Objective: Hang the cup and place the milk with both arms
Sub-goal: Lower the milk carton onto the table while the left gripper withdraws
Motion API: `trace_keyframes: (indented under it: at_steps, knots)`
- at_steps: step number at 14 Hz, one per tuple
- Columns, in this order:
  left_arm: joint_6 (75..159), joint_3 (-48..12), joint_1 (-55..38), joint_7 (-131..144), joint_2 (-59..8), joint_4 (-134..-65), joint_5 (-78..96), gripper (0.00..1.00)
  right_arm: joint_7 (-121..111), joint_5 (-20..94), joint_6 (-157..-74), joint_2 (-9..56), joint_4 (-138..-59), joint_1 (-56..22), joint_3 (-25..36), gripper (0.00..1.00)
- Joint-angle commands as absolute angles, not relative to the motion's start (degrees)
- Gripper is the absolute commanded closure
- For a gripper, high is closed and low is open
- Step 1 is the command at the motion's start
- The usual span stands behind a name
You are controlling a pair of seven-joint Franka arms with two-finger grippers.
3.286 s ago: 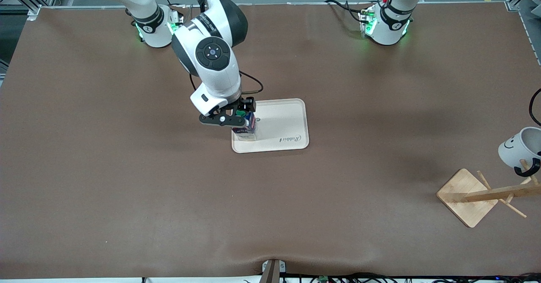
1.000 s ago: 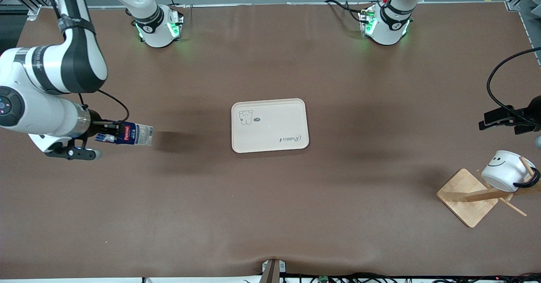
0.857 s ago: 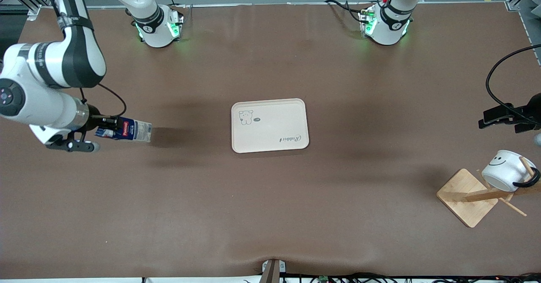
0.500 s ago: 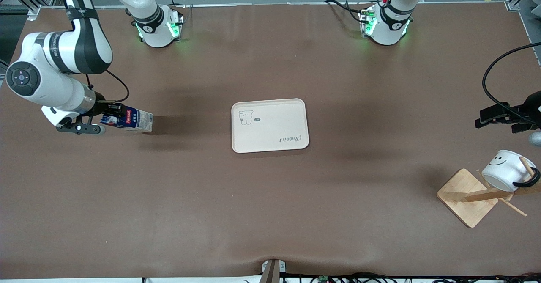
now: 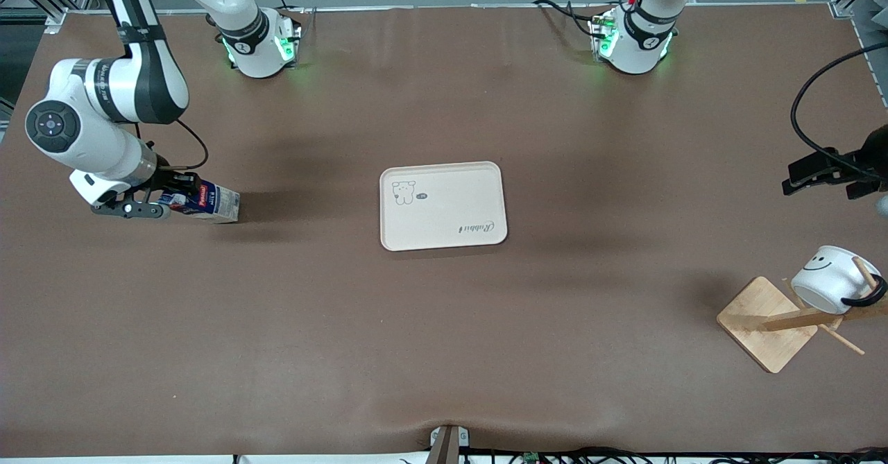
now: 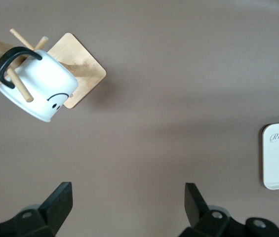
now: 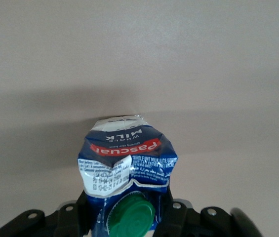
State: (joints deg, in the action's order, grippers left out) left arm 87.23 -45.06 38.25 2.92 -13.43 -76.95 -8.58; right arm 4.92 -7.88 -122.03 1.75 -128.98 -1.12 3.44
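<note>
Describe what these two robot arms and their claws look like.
Both are white, rounded, jointed arms with black bands, on bases lit green. The right arm has a round black end cap and a looping black cable. The left gripper and the right gripper are black.

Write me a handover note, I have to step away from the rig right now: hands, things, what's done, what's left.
Right hand: shut on the milk carton, tilted, low over the table at the right arm's end, well off the tray.
Left hand: open and holding nothing, in the air at the left arm's end, above the wooden rack.
White smiley mug: hangs by its black handle on a rack peg.
Done: cup hung.
Left: the milk is not yet released; whether it touches the table cannot be told. The tray holds nothing.
</note>
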Motion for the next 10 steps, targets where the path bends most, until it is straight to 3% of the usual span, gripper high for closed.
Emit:
trace_keyframes:
  at_steps: [1,3,4,7,10]
  knots:
    - [86.6,-46.3,38.6,5.8,-11.1,-77.9,-9.1,0.00,4.7,-9.8,-123.0,1.3,-130.6,0.6,2.4,0.47]
    - [86.6,-46.4,38.3,6.1,-10.0,-78.0,-9.0,0.00,4.7,-9.8,-122.8,1.8,-130.2,0.6,2.4,0.04]
    - [86.6,-44.8,35.4,7.3,-9.8,-78.3,-8.5,0.00,4.7,-9.8,-122.5,1.8,-129.9,0.5,2.3,0.00]
    - [86.9,-34.5,25.0,11.7,-6.6,-80.4,-6.2,0.00,4.9,-9.7,-120.9,2.0,-127.9,0.3,2.2,0.00]
    - [87.1,-21.0,13.2,11.7,-3.1,-83.8,-4.1,0.00,4.7,-9.4,-114.2,5.8,-120.8,-0.7,2.1,0.00]
